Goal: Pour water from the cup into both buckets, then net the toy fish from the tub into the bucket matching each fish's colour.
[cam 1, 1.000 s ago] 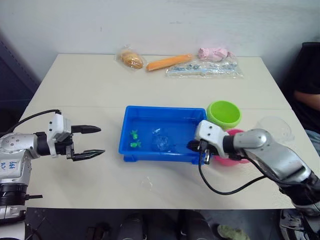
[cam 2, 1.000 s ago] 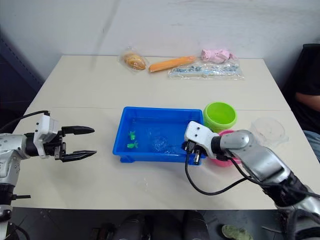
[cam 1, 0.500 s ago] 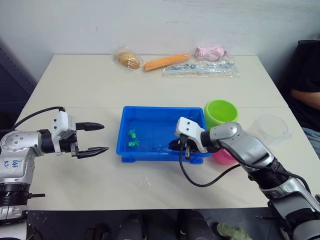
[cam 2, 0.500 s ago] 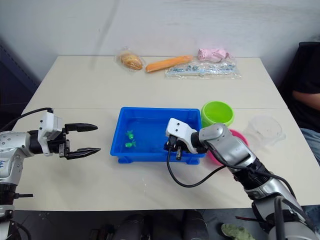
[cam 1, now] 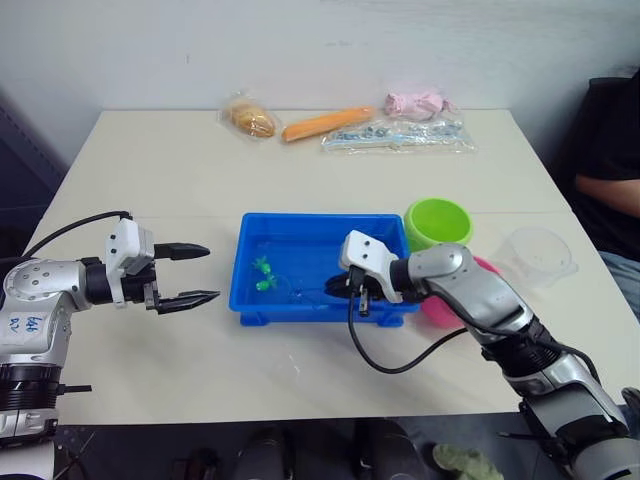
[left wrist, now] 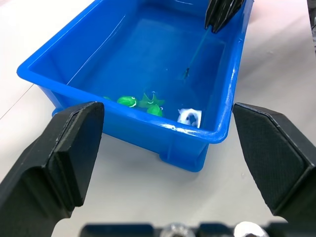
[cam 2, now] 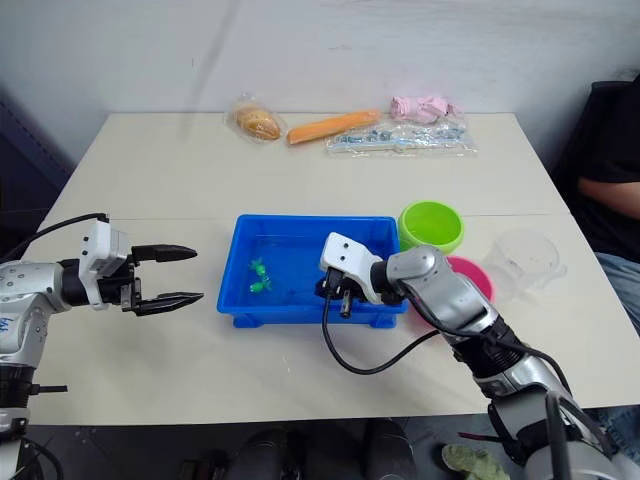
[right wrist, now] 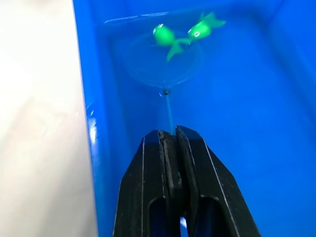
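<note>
I'm holding the net (right wrist: 162, 69) in my right claw (right wrist: 170, 140), dipped in the tub (cam 1: 258, 302).

The right claw's fingers are pinching tight on the net's thin handle, and its round hoop is lying in the water (right wrist: 237, 89) just under two green fish (right wrist: 185, 33) near the tub's left end. My left claw (cam 1: 185, 274) is hovering over bare table (cam 1: 180, 170) left of the tub, fingers spread wide and gripping nothing. The green bucket (cam 1: 438, 223) is sitting just beside the tub's far right corner, the pink bucket (cam 2: 468, 278) is showing behind my right arm, and the clear cup (cam 1: 540, 253) is standing further right. Bagged items (cam 1: 395, 132) are lying along the table's far edge.
</note>
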